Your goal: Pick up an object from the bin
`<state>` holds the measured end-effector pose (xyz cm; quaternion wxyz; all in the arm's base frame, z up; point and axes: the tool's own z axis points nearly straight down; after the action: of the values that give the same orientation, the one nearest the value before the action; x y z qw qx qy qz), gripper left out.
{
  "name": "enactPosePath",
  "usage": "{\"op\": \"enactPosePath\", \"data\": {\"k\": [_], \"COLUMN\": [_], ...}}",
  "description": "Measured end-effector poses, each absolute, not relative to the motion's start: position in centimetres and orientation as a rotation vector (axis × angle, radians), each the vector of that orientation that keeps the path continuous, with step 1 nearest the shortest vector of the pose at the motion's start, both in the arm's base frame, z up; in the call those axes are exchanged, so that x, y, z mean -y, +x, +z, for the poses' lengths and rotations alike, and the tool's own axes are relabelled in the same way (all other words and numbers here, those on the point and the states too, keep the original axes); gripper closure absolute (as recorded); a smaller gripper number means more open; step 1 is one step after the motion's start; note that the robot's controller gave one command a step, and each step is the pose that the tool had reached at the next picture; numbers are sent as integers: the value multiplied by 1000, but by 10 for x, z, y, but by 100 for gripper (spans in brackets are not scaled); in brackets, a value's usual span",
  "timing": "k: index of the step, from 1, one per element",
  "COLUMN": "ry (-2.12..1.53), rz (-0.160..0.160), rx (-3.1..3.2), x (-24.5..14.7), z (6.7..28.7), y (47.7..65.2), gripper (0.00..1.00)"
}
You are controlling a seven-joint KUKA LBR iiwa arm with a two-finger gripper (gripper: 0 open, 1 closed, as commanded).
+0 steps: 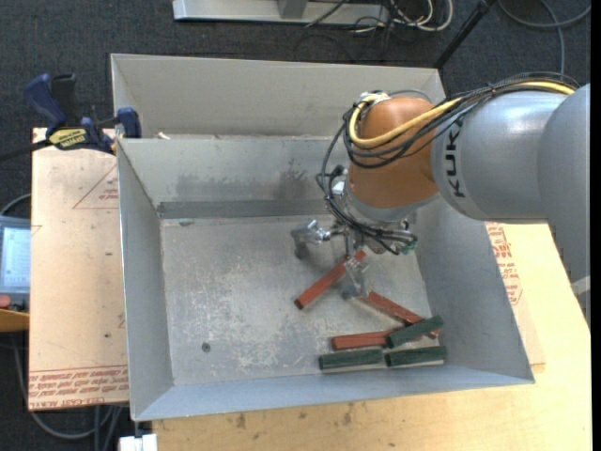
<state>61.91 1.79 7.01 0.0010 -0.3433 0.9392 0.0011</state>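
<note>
we see the gripper (355, 271) fingers spread open, over the upper end of a red-brown stick (321, 291), which slants away just above and left of the heap of red and green sticks (385, 348)

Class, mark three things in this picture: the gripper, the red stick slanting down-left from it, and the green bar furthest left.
gripper (355, 269), camera view, its lower end.
red stick (319, 291), camera view, middle of its length.
green bar (351, 360), camera view, middle of its top face.
</note>
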Motion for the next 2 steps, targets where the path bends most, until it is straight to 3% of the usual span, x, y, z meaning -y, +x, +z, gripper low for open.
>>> {"op": "enactPosePath", "data": {"k": [1, 2], "ry": [-1074, -1071], "rz": [3, 2], "rx": [-2949, -2948], "x": [-19, -18], "z": [71, 71], "y": [620, 620], "gripper": [0, 100]}}
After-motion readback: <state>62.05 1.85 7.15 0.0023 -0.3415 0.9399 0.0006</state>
